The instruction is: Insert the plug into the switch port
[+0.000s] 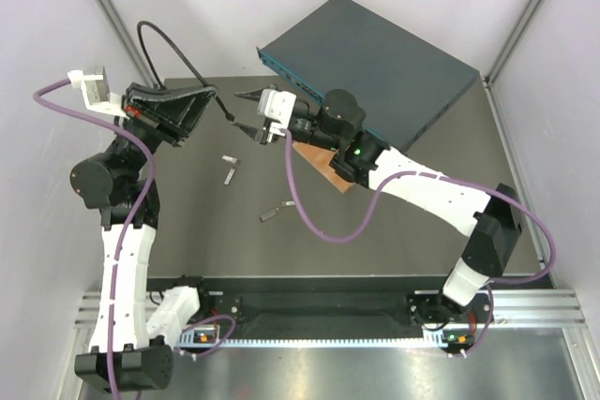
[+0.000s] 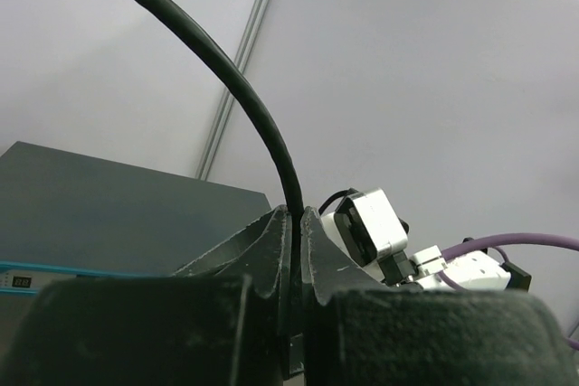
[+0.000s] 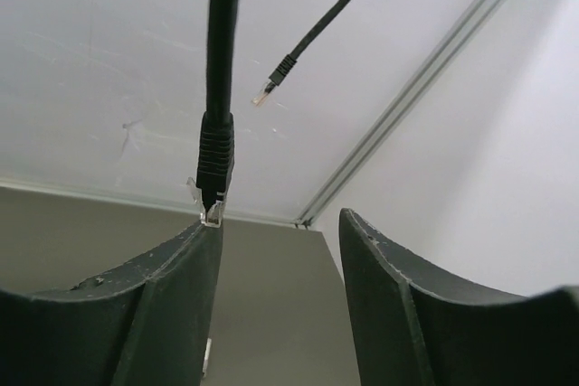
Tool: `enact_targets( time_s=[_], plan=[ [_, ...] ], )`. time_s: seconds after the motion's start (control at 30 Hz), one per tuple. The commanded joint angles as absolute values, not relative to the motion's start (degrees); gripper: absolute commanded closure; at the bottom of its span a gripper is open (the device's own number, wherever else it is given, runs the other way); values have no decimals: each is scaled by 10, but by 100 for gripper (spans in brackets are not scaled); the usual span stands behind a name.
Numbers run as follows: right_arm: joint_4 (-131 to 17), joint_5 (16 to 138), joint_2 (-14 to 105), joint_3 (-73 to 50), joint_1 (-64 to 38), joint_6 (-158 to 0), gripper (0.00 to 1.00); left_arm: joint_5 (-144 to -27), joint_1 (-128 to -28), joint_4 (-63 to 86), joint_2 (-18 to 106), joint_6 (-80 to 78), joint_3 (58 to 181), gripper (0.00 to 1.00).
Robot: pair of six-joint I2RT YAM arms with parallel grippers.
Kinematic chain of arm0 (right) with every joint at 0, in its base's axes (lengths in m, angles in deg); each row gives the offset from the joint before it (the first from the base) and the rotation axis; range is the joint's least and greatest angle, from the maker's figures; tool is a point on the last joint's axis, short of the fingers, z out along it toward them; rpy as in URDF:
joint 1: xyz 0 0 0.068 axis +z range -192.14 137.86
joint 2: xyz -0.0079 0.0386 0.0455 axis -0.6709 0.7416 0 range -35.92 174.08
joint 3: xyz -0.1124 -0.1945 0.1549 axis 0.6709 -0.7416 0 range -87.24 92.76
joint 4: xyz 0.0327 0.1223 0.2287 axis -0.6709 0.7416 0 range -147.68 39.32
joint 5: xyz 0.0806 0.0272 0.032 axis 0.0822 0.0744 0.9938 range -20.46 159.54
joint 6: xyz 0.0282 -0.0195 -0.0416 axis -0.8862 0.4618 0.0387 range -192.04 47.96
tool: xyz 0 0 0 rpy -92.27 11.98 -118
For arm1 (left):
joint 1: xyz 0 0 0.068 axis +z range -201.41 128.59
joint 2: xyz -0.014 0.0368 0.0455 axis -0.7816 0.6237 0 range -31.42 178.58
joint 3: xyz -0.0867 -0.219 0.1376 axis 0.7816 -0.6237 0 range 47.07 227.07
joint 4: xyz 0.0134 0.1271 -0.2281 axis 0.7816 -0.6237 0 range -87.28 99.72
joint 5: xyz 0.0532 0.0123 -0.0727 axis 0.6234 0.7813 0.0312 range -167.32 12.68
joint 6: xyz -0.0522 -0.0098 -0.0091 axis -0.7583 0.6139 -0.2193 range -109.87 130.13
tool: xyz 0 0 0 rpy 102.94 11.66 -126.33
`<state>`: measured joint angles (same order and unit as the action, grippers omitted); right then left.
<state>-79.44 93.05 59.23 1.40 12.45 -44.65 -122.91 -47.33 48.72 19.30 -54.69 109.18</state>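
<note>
Right now the left gripper is clamped shut on the black cable, pinching it a little way back from the end. The right gripper has its jaws standing apart with nothing between them.

The plug is hanging in the air between the two arms, well short of the switch. Its clear tip looks to be touching the tip of one of the right gripper's fingers, at the edge of the gap and not inside it. I'd call this a handover that isn't done yet, with the insertion not started.

What worries me:
- If the right jaws close with the plug sitting out at that fingertip, I reckon they'll nudge it sideways or catch only a corner, and a springy cable will flick away.
- If they squeeze the little latch tab, or grab it crooked, the plug won't line up with a port.
- The ports along the teal front face are too small to make out from above, so any twist in the grip probably means jamming against the face.
- Letting go on the left too soon would drop the whole cable.
</note>
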Motion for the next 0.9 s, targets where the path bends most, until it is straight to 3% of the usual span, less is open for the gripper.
enact_targets(
  time_s=[0.0, 0.5, 0.73, 0.87],
  plan=[
    [-809, 971, 581, 40, 145, -440, 45, -1221, -475, 501, 189, -540, 1086, 100],
    [-809, 968, 581, 38, 149, -432, 46, -1227, -475, 518, 198, -529, 1079, 100],
    [-791, 975, 579, 37, 148, -428, 37, -1233, -475, 535, 209, -520, 1091, 100],
    [-793, 965, 579, 33, 149, -427, 42, -1236, -475, 536, 211, -529, 1097, 100]
  ],
)
